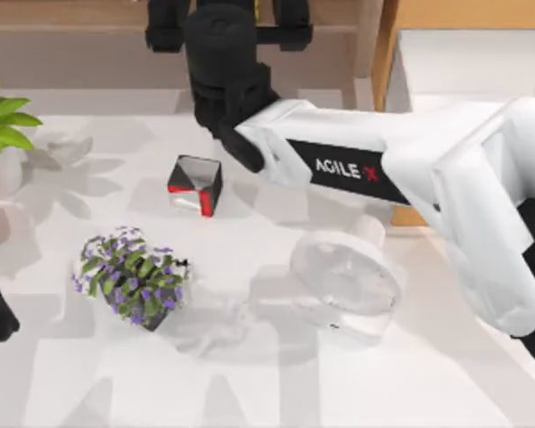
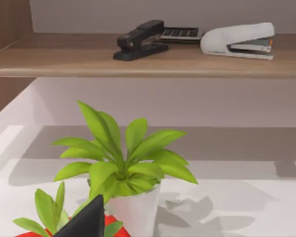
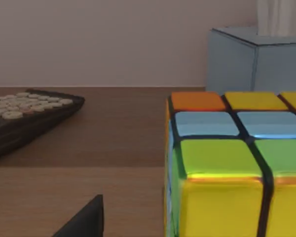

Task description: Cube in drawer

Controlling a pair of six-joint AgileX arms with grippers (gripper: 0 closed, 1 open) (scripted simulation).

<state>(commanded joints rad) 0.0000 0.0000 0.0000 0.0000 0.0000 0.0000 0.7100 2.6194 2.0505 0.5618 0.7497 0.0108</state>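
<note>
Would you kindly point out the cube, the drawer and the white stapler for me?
cube (image 3: 222, 158), right wrist view, on a green top tile.
drawer (image 1: 388, 53), top view, on its orange side wall.
white stapler (image 2: 237, 40), left wrist view, on its body.

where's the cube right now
The cube sits on the brown wooden shelf at the table's back, close before the right wrist camera, with a dark calculator beside it.

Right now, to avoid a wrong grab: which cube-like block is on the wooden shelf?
The cube with yellow, green and blue tiles; the red, black and white block sits on the white table.
</note>
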